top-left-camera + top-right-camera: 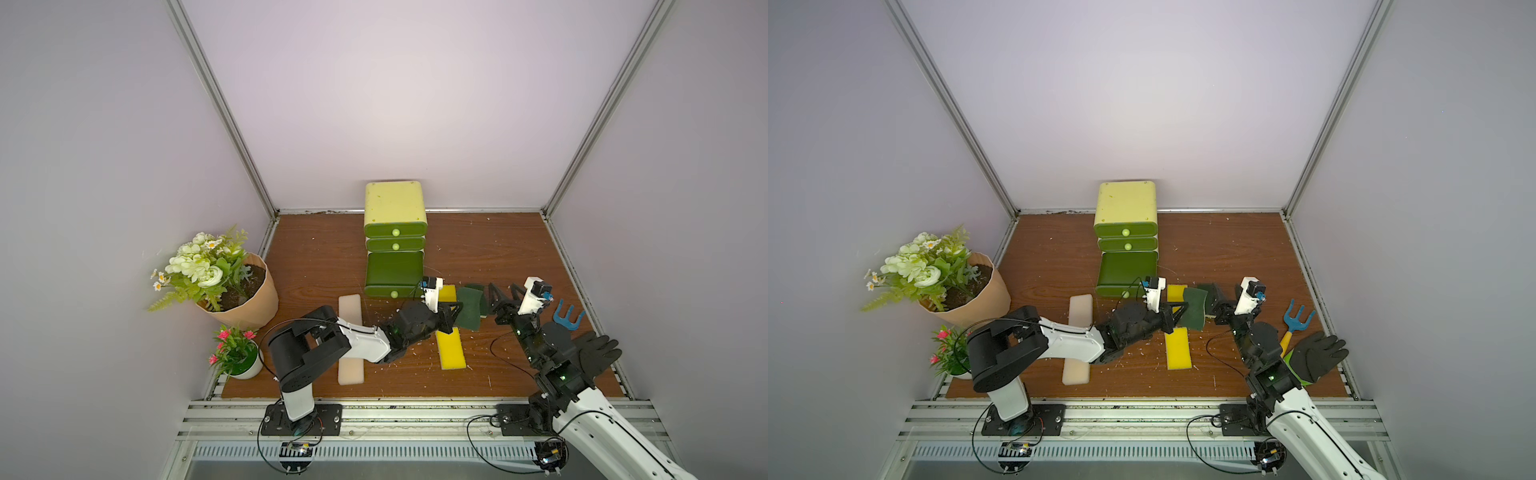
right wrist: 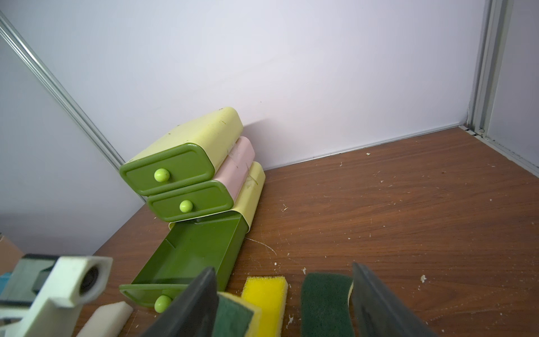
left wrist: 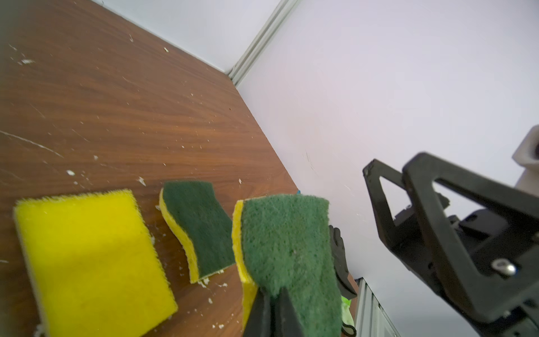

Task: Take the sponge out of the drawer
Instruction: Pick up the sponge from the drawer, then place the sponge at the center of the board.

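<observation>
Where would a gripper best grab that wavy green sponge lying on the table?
Across its two long wavy sides, coming straight down from above. The wavy green sponge lies flat, scrub side up, apart from the yellow sponge beside it, so there should be room to straddle it.

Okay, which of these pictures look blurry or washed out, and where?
In both top views the back wall glows washed-out at centre, corners dimmer; left wrist view: the held green sponge and left fingers are soft, close to the lens; right wrist view: right fingers blur, drawer unit sharp.
</observation>
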`<action>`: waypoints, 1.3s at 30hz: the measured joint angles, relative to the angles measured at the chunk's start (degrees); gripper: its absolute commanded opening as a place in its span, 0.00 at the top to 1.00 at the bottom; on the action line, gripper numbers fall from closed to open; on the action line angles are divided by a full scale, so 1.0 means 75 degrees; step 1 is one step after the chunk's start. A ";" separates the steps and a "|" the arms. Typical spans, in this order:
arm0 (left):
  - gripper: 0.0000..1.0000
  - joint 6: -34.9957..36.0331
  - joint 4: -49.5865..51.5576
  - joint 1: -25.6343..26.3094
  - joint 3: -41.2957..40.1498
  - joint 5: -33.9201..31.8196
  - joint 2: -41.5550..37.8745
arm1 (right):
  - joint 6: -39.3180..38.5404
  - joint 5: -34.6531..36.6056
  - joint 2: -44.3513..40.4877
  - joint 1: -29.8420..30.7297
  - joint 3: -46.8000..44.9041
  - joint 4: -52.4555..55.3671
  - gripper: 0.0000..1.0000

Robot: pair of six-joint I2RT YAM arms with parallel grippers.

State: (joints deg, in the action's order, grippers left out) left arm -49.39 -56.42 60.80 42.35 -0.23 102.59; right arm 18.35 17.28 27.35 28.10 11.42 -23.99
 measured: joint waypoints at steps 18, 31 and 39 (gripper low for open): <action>0.99 -0.1282 0.0149 0.1396 0.0303 -0.1466 0.0962 | 0.0023 0.0329 -0.0434 0.0000 -0.0134 0.0038 0.24; 0.94 -0.1856 0.0874 0.1842 0.1122 -0.2049 0.1381 | 0.0023 0.0329 -0.0431 0.0000 -0.0134 0.0035 0.24; 0.89 -0.2122 0.1064 0.1903 0.1338 -0.2066 0.1763 | 0.0023 0.0332 -0.0431 0.0000 -0.0134 0.0038 0.24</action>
State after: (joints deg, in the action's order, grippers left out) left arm -65.30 -48.45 75.07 52.38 -15.73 115.81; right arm 18.52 19.77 24.12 28.10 10.41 -23.70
